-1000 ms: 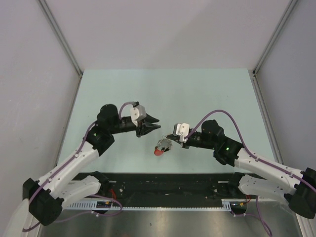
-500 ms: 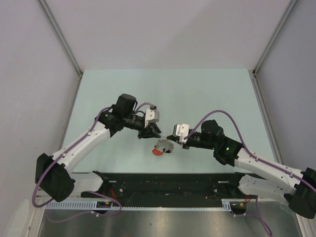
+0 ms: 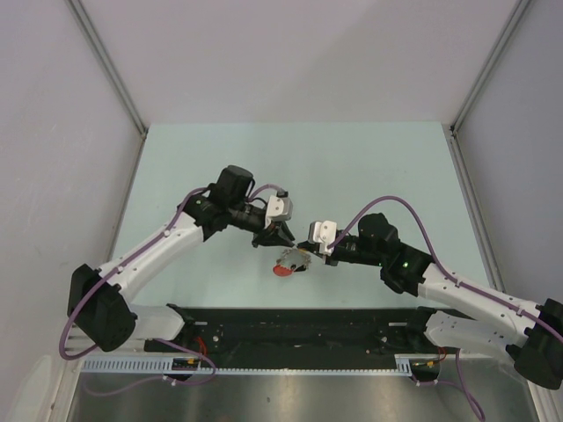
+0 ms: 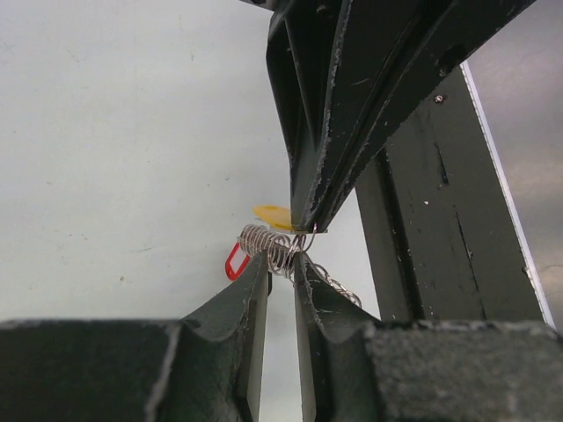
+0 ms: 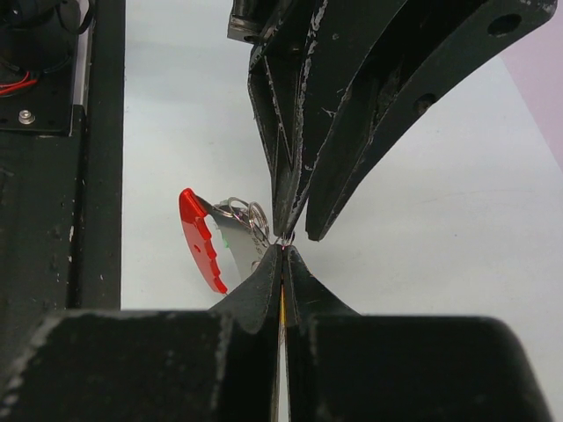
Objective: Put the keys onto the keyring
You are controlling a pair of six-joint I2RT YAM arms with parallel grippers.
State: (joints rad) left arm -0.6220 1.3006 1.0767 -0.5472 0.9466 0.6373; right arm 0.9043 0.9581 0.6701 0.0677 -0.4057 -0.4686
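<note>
left end effector (image 4: 281, 264) narrow, keyring (image 4: 264, 244) between tips, grip unclear | right end effector (image 5: 282, 251) clamps yellow key (image 4: 273, 215)

We log the flat tabletop (image 3: 369, 167) as pale mint green. The plastic keyring (image 5: 207, 242) shows a bright red curved band and a pale grey ridged tag; the coiled metal wire (image 4: 266, 243) is silver. One key head (image 4: 273, 214) is yellow-orange. The left gripper (image 4: 281, 262) and right gripper (image 5: 282, 251) are black, scuffed pale.

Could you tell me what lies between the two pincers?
The keyring's coils, in the left wrist view: the left pincer brackets them; the right pincer, gripping the yellow key, meets them.
</note>
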